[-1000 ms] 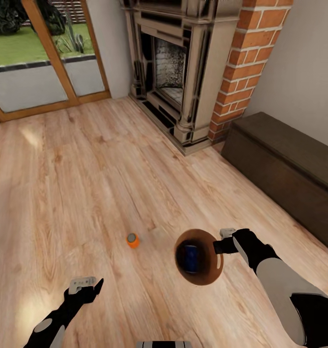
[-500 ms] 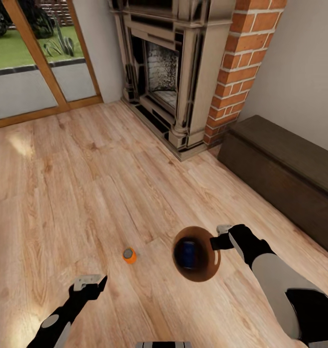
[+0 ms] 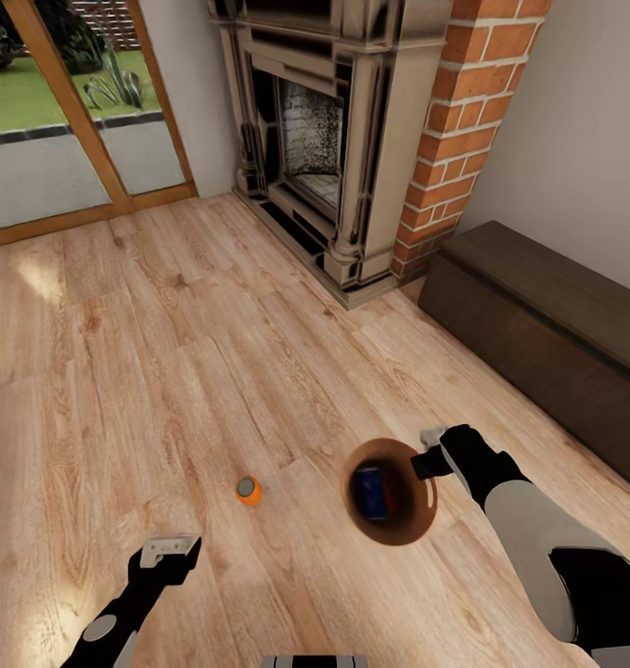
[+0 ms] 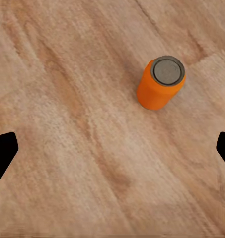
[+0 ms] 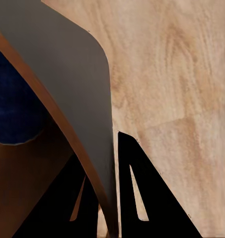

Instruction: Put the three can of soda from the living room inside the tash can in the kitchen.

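Glass doors (image 3: 64, 121): wood-framed, seen at far left, grass behind.
Floor (image 3: 166, 353): light wood planks, living room.
Left tool (image 3: 171, 549): held low over the floor, fingers spread wide, nothing gripped; in the left wrist view its dark fingertips (image 4: 3, 153) are seen at both edges.
Orange can (image 3: 249, 490): stood upright on the floor, just ahead of the left tool, apart from it; grey top seen in the left wrist view (image 4: 162, 83).
Tash can (image 3: 409, 529): round wooden bin, dark inside, right of the orange can, gripped at its rim.
Blue can (image 3: 373, 493): lying inside the tash can; blue patch seen in the right wrist view (image 5: 13, 109).
Right tool (image 3: 432, 452): closed on the tash can's rim, one finger each side of the wall (image 5: 87, 124).
Fireplace (image 3: 324, 139): brick-flanked, at the back.
Dark cabinet (image 3: 546, 325): low, along the right wall.
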You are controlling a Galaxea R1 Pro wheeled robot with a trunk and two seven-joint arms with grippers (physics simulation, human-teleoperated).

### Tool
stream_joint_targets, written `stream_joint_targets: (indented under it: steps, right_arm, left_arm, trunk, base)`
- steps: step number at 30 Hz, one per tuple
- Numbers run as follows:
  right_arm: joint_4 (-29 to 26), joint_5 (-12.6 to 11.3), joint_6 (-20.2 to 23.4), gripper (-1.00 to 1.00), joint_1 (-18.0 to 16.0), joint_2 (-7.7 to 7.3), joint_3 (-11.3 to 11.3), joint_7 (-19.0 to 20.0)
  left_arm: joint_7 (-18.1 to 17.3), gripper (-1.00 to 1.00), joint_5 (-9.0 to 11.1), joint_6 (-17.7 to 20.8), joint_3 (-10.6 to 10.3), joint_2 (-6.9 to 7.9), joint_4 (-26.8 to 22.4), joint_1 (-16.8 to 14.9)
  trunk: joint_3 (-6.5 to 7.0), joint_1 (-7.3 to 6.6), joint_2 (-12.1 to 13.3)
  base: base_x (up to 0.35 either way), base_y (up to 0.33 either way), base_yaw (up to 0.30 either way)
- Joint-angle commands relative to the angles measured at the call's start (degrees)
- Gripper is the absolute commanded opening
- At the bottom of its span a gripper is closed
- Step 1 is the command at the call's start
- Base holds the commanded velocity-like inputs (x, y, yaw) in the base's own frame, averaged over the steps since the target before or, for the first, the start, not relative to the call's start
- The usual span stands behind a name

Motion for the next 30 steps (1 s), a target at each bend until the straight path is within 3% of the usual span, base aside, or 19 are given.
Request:
stream_joint_targets:
  steps: [1,7,8,18,30]
  right_arm:
    - [0.0,-0.4,0.3,-1.00,0.3,-0.04,0.0,0.1]
    - [-0.2,2.2,-2.3,-1.00,2.5,0.50,-0.2,0.1]
    - [-0.2,-11.6,-2.8,-1.00,3.5,0.51,-0.2,0.1]
    - [-0.2,-11.6,-3.1,-1.00,3.6,0.71,-0.2,0.1]
    - [-0.1,-11.5,-3.2,-1.00,3.6,1.50,-0.2,0.0]
  left_arm:
    - [-0.3,1.00,0.3,-0.3,0.3,0.21,0.3,0.2]
    - [-2.3,1.00,2.3,-1.3,2.2,0.88,2.2,1.1]
    - [-6.1,1.00,3.3,-1.3,2.3,0.90,5.9,1.1]
    - [-6.3,1.00,3.4,-1.3,2.3,0.91,6.1,1.1]
    - [-6.3,1.00,3.4,-1.4,2.3,0.93,6.1,1.1]
  trunk:
    - [0.00,0.00,0.0]
    - [0.07,0.00,0.0]
    - [0.09,0.00,0.0]
    - [0.41,0.00,0.0]
    - [0.46,0.00,0.0]
  base:
    - [0.113,0.000,-0.088]
    - [0.262,0.000,-0.205]
    - [0.310,0.000,-0.243]
    - [0.319,0.000,-0.228]
    - [0.307,0.000,-0.031]
